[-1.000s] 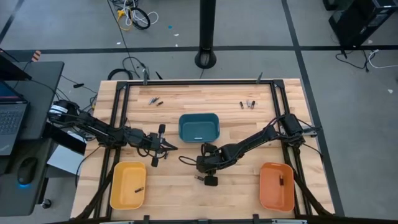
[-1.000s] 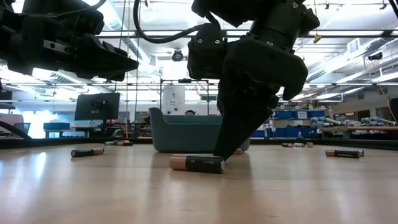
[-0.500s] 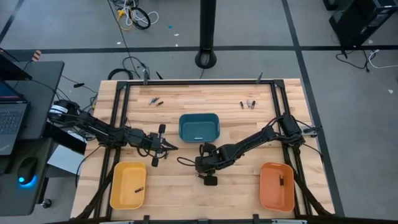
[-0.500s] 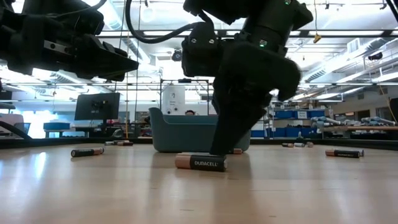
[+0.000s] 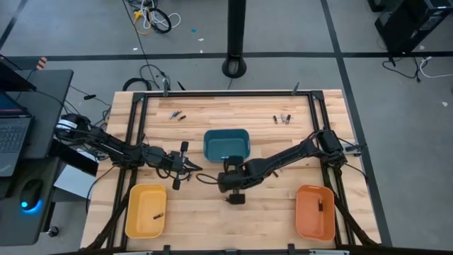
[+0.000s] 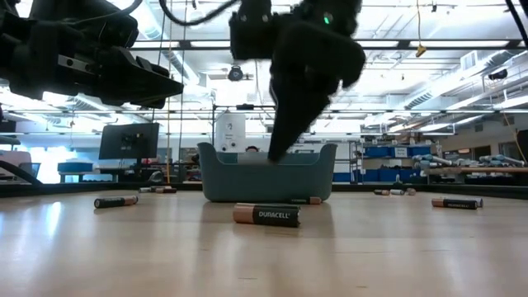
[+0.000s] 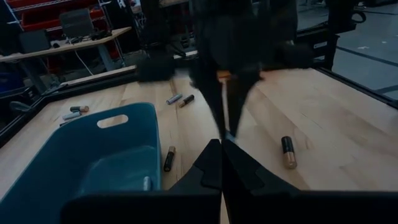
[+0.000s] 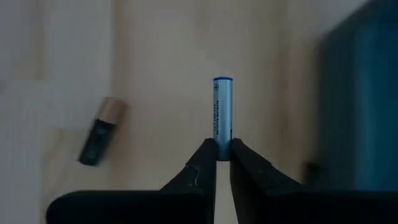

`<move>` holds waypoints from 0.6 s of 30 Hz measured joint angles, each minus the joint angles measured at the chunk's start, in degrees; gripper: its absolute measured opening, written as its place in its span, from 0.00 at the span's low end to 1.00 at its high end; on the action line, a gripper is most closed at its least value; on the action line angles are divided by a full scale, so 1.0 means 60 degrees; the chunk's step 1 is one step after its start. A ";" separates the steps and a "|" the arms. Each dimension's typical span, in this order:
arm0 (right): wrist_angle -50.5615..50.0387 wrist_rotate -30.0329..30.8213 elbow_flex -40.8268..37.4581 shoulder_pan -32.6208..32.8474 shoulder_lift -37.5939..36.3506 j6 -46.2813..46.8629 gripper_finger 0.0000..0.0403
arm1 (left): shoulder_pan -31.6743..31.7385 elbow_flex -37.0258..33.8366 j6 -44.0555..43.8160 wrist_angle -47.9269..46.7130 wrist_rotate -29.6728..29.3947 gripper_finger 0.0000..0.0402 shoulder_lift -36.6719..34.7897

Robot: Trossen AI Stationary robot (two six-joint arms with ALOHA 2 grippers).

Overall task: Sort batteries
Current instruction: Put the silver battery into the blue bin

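Lifting off the wood, my right gripper (image 8: pixel 223 163) has risen from beside the Duracell battery (image 6: pixel 266 215), which now lies below and behind my jaws. They pinch a blue battery (image 8: pixel 222 116) by one end, its long axis running straight out from my fingertips. Just ahead stands the teal bin (image 5: pixel 226 144). My left gripper (image 5: pixel 190 167), jaws together and empty, waits nearby.

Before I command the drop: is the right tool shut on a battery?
Yes. The right tool is shut on a blue battery, which sticks out past its tips.
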 joint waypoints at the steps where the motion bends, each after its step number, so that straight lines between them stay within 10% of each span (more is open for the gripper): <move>1: -0.0393 0.0216 0.0294 -0.0042 0.0000 -0.0152 0.09 | 0.0000 0.0000 0.0000 0.0003 0.0000 0.01 0.0000; 18: 0.0265 -0.1163 0.0399 -0.3221 0.0073 -0.2491 0.09 | 0.0000 0.0000 0.0000 -0.0047 -0.0007 0.01 0.0000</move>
